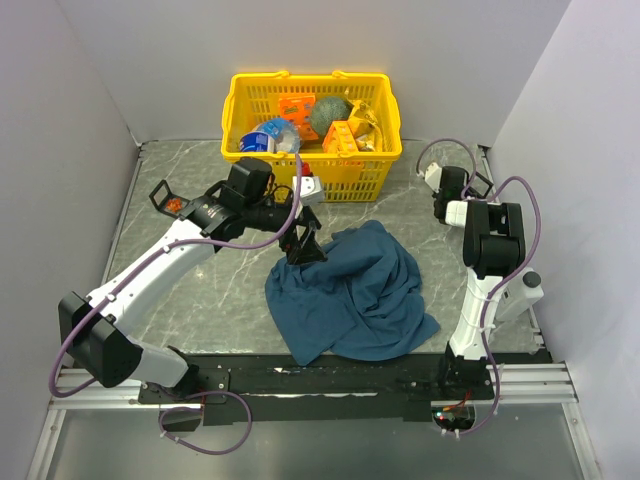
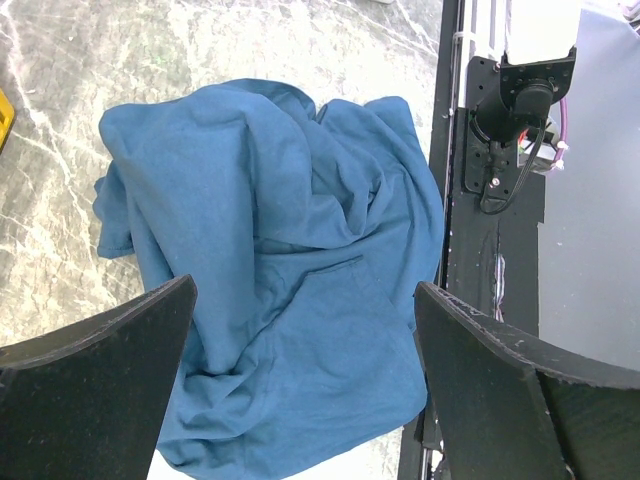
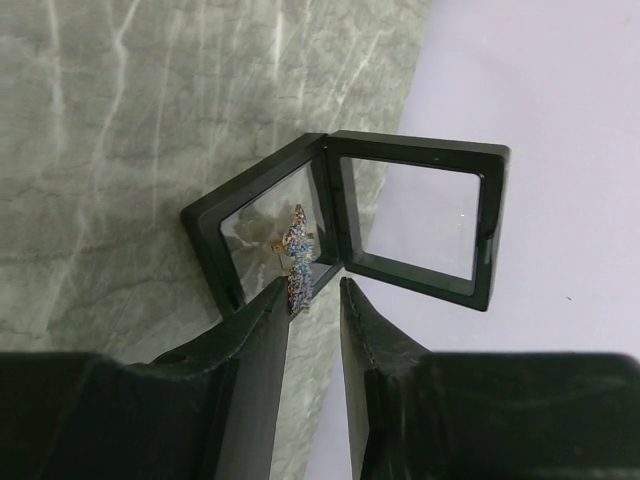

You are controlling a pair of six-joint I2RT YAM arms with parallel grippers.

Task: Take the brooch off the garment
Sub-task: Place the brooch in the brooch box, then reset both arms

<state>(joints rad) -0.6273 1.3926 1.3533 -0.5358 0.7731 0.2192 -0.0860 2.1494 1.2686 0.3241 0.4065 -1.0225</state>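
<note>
The blue garment (image 1: pixel 355 290) lies crumpled on the marble table and fills the left wrist view (image 2: pixel 290 230). My left gripper (image 1: pixel 303 240) is wide open and empty above its back left edge, with the cloth between its fingers (image 2: pixel 100 380). No brooch shows on the cloth. In the right wrist view a small glittery brooch (image 3: pixel 298 255) with blue and reddish stones stands in an open black display box (image 3: pixel 215 235). My right gripper (image 3: pixel 312 285) has its jaws a narrow gap apart. The brooch touches the left fingertip (image 3: pixel 272 300) and is not clamped.
A yellow basket (image 1: pixel 250 95) with orange boxes and other items stands at the back centre. The right arm (image 1: pixel 490 240) is folded near the right wall. The display box's clear lid (image 3: pixel 420 215) leans against that wall. A small orange-red spot (image 1: pixel 175 206) shows by the left arm.
</note>
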